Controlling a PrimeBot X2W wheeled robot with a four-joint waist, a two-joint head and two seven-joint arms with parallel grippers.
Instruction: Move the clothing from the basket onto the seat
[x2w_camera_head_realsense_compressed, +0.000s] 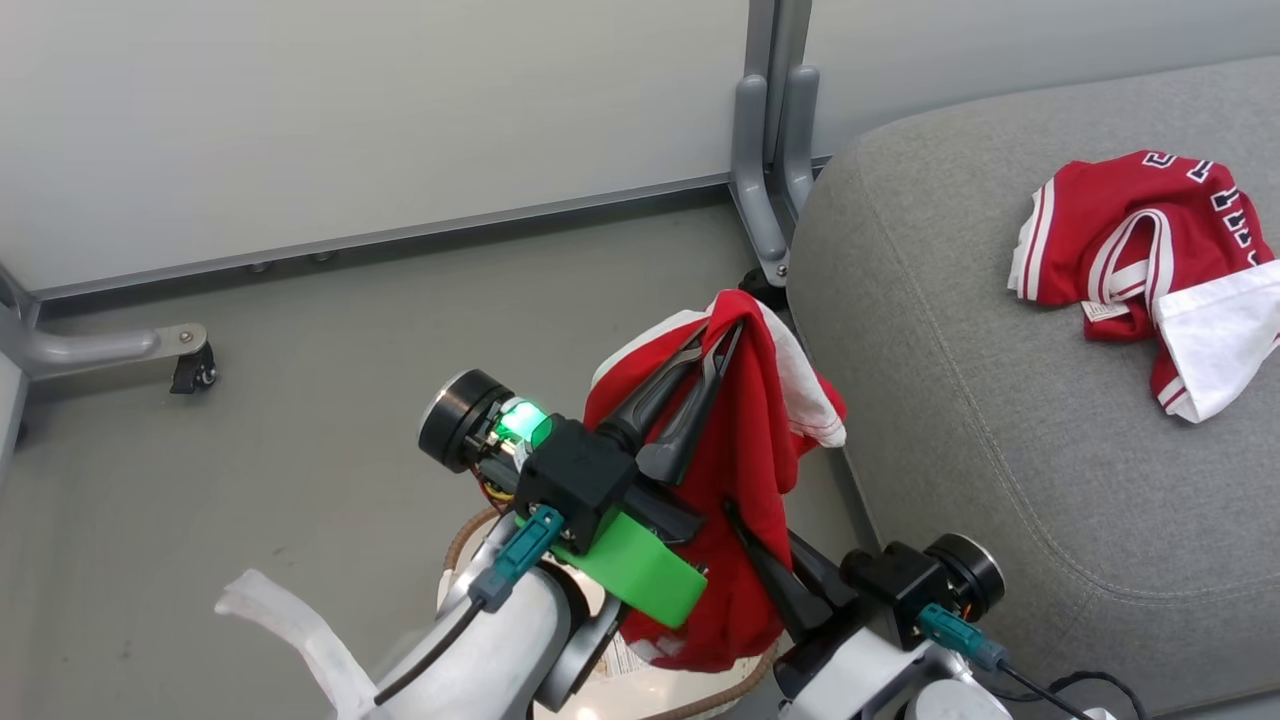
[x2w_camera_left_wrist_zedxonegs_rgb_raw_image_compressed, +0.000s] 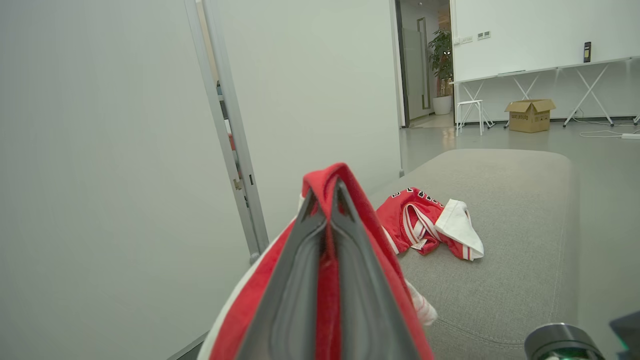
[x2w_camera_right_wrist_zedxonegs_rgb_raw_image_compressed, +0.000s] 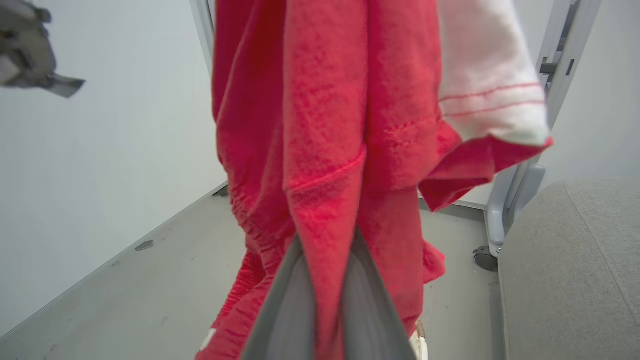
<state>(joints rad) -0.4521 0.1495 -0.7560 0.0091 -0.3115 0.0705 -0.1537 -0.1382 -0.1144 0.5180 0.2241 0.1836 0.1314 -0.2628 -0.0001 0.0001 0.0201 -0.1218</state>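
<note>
ROBOT CARRIES LAUNDRY TO SEAT: The robot's left claw (x2w_camera_head_realsense_compressed: 722, 335) clenches the top fold of a red garment (x2w_camera_head_realsense_compressed: 750, 450), holding it in the air above the basket (x2w_camera_head_realsense_compressed: 455, 550) and just beside the rounded edge of the grey seat (x2w_camera_head_realsense_compressed: 1000, 420). The right claw (x2w_camera_head_realsense_compressed: 732, 510) is pinched shut on a lower fold of the same cloth, as its wrist view shows. The fabric hangs limp in long folds between the two grips, and a white-edged flap droops toward the seat. A striped garment (x2w_camera_head_realsense_compressed: 1140, 260), red with a white panel and dark lettering, lies crumpled on the cushion, well apart from both claws. The cloth looks light and soft, likely to sag, swing and trail wherever it is unsupported. A hold on a bunched fold or hem, as here, seems the surest purchase, and the hanging tail may need lifting clear of the basket rim and the cushion's edge. Judged from this, one piece is delivered and the second has yet to be set down
</note>
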